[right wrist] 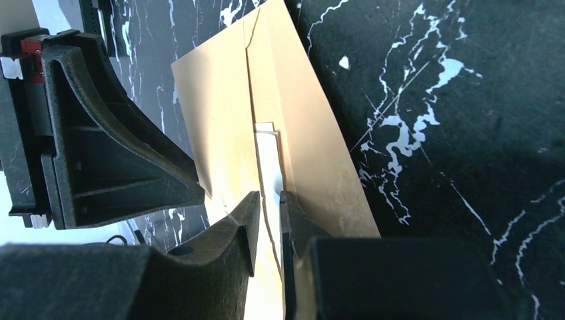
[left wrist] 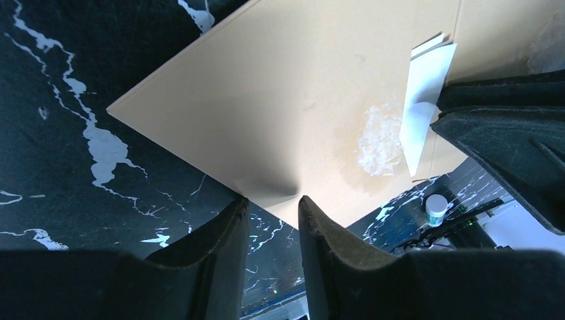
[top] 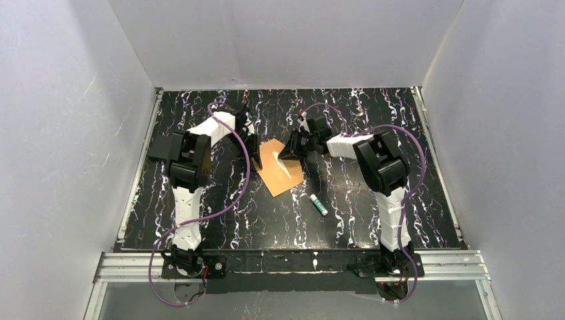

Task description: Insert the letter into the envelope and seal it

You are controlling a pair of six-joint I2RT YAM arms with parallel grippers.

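The orange-brown envelope (top: 274, 179) lies flat mid-table; it also shows in the left wrist view (left wrist: 266, 100) and the right wrist view (right wrist: 313, 153). A narrow white folded paper (top: 286, 167), apparently the letter's pale back, stands on edge over it (left wrist: 426, 93) (right wrist: 266, 150). My right gripper (top: 289, 154) (right wrist: 268, 197) is nearly closed with this paper's edge between its fingers. My left gripper (top: 254, 155) (left wrist: 272, 200) is open, its fingertips at the envelope's left edge and holding nothing. A pale smear (left wrist: 380, 140) marks the envelope.
A white glue stick with a green band (top: 318, 204) (left wrist: 436, 208) lies on the black marbled table to the right of and nearer than the envelope. A dark flat card (top: 160, 151) lies at the left edge. White walls enclose the table.
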